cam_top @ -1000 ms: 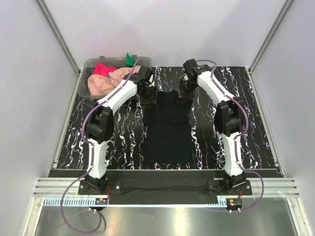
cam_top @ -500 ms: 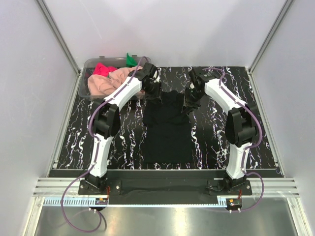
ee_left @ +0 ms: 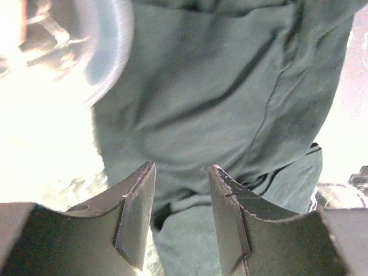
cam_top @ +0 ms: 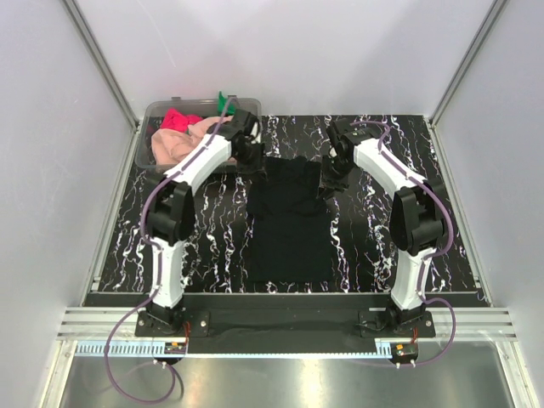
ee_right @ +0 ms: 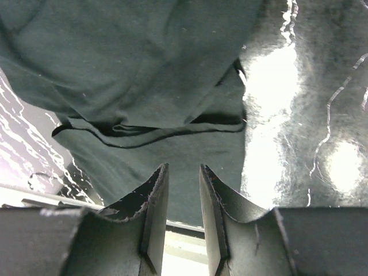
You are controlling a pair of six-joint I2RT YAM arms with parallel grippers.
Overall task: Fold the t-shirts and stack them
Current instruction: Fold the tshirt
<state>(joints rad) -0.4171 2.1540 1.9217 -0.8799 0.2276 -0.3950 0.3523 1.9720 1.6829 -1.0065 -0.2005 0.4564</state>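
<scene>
Flat on the worktop (cam_top: 204, 229), between the two arms, lies the black t-shirt (cam_top: 289, 229). It is a long, soft rectangle with its neck end towards the far wall. Its upper part is rumpled into shallow folds and doubled at the edge, while the lower part is smooth.

The left tool (cam_top: 252, 155) hangs at the shirt's far left corner, just beside the clear plastic tub (cam_top: 151, 115). In its wrist view the left tool's dark, wedge-shaped fingers (ee_left: 135, 213) stand partly apart. Only wrinkled cloth shows beyond the gap and nothing is pinched between them. Whether the tips touch the fabric I cannot tell.

The right tool (cam_top: 331, 180) sits at the shirt's far right edge. Its wrist view shows its fingers (ee_right: 155, 213) closer together than the left pair. A clear slot remains between them with no cloth caught in it, and a folded hem runs just ahead of the tips.

The worktop is glossy black with white marble veining and throws back bright glare beside the shirt. The tub is rounded at its corners and translucent. It holds the other three garments bunched in soft heaps: the peach-pink t-shirt (cam_top: 174, 146) in front, the pink-red t-shirt (cam_top: 180, 119) behind it, and the green t-shirt (cam_top: 224, 101) poking up at the far rim.
</scene>
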